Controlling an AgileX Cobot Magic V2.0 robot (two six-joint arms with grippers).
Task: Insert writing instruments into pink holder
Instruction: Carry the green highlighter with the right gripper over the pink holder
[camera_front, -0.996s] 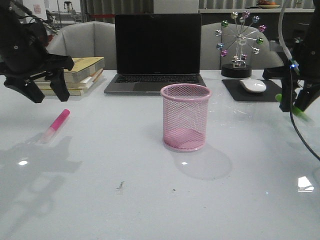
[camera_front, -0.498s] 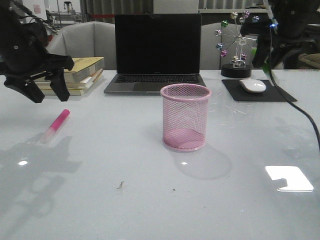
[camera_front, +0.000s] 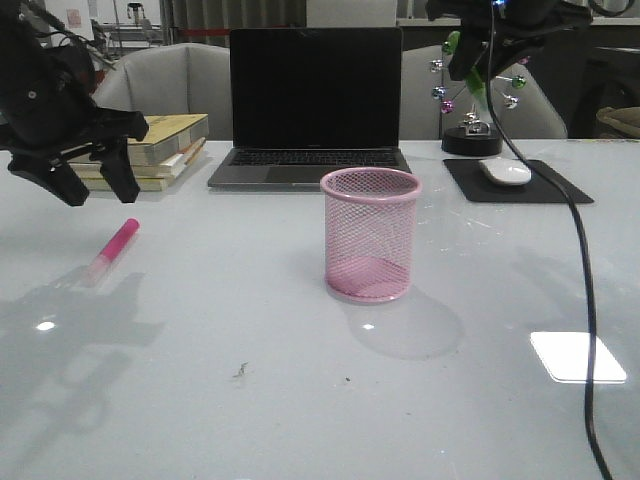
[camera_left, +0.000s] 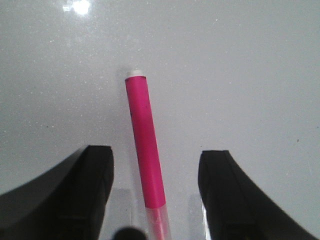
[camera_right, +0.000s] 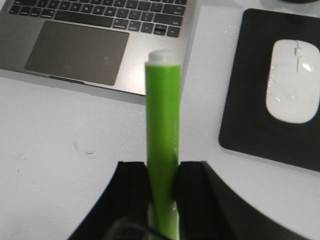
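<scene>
The pink holder (camera_front: 371, 234), a round wire-mesh cup, stands upright in the middle of the table with nothing visible inside. A pink marker (camera_front: 113, 250) lies flat on the table at the left, also the pink marker (camera_left: 145, 150) in the left wrist view, lying between the spread fingers. My left gripper (camera_front: 92, 187) hovers open above it. My right gripper (camera_front: 468, 72) is high at the back right, in front of the ornament, shut on the green marker (camera_right: 163, 135), whose green body (camera_front: 479, 88) pokes out below the fingers.
An open grey laptop (camera_front: 312, 100) stands behind the holder. Stacked books (camera_front: 165, 148) lie at the back left. A white mouse (camera_front: 506, 171) on a black pad (camera_front: 515, 182) and a ferris-wheel ornament (camera_front: 480, 95) sit at the back right. A black cable (camera_front: 580, 280) hangs from the right arm.
My right gripper has risen and swung left with the green marker, from low at the right edge to high in front of the ornament. The left arm and pink marker have not moved.
</scene>
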